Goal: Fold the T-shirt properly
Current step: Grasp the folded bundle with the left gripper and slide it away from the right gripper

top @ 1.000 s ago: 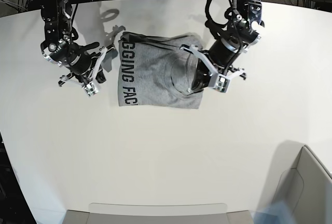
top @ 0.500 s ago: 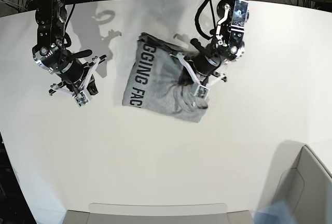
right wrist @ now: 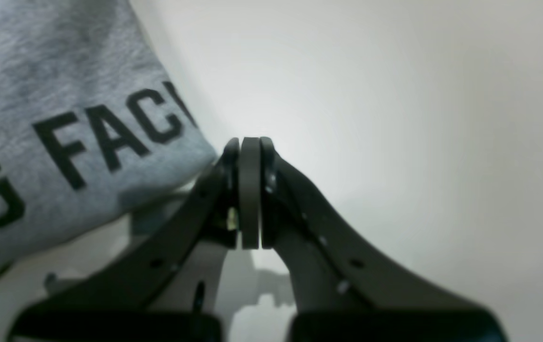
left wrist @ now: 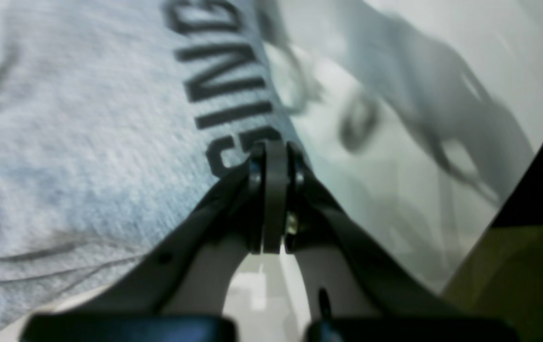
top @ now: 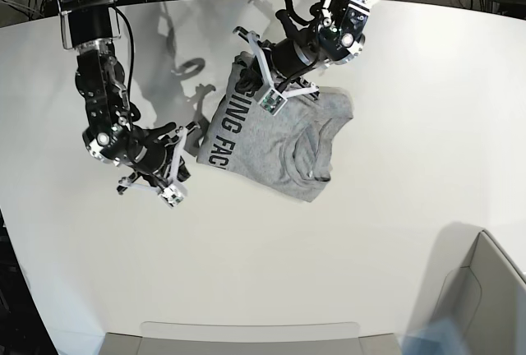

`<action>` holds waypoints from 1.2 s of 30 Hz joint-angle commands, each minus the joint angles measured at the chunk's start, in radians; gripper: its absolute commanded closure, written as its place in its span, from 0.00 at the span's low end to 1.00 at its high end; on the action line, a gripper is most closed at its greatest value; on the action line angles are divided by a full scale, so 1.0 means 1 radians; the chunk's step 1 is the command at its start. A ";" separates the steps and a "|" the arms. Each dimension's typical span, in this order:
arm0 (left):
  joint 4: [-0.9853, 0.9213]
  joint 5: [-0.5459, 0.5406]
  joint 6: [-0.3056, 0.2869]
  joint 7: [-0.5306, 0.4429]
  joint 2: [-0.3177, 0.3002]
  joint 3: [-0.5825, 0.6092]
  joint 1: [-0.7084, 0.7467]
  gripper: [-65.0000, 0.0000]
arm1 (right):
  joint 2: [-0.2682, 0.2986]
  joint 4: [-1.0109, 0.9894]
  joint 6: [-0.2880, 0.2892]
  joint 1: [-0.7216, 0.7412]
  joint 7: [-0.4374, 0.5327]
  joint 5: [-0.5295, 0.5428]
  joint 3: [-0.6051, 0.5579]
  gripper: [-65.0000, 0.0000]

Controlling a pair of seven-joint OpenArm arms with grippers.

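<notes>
Nudging the T-shirt [top: 275, 145] with clenched, empty claws risks rumpling the fold you have. It lies folded mid-table [top: 394, 232], lettered edge toward the right gripper [top: 182, 176], which sits just beside that corner. The left gripper [top: 261, 84] rests over the far edge; dragging it sideways would likely bunch the cloth or skew it further.

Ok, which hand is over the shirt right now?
The left hand, shut above the T-shirt's lettered edge. The right hand, also shut, sits beside the shirt over bare table.
</notes>
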 commanded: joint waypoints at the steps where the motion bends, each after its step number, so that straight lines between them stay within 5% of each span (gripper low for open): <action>1: -0.013 -0.004 0.006 -0.017 0.004 -0.004 -0.011 1.00 | -0.006 -0.021 0.004 0.040 0.021 0.007 -0.011 1.00; 7: -0.108 -0.004 0.008 -0.008 0.004 -0.083 -0.046 1.00 | -0.015 -0.130 0.002 0.040 0.114 0.005 -0.134 1.00; 17: -0.111 -0.004 0.008 -0.017 -0.050 -0.483 -0.071 1.00 | -0.015 0.027 0.002 -0.144 0.114 0.005 -0.330 1.00; 21: -0.091 -0.010 0.008 -0.019 -0.045 -0.587 -0.111 1.00 | -0.009 0.109 0.002 -0.204 0.114 0.005 -0.327 1.00; 24: -0.022 -0.012 0.006 -0.034 -0.033 -0.612 -0.108 1.00 | -0.006 0.201 0.002 -0.262 0.114 0.005 -0.226 1.00; 31: 0.052 -0.012 0.002 -0.148 0.136 -0.561 -0.092 1.00 | -0.035 0.360 0.002 -0.357 0.114 0.013 0.139 1.00; 36: -0.053 -0.006 0.008 -0.210 0.137 -0.417 -0.092 1.00 | -0.034 0.387 0.002 -0.402 0.114 0.013 0.263 1.00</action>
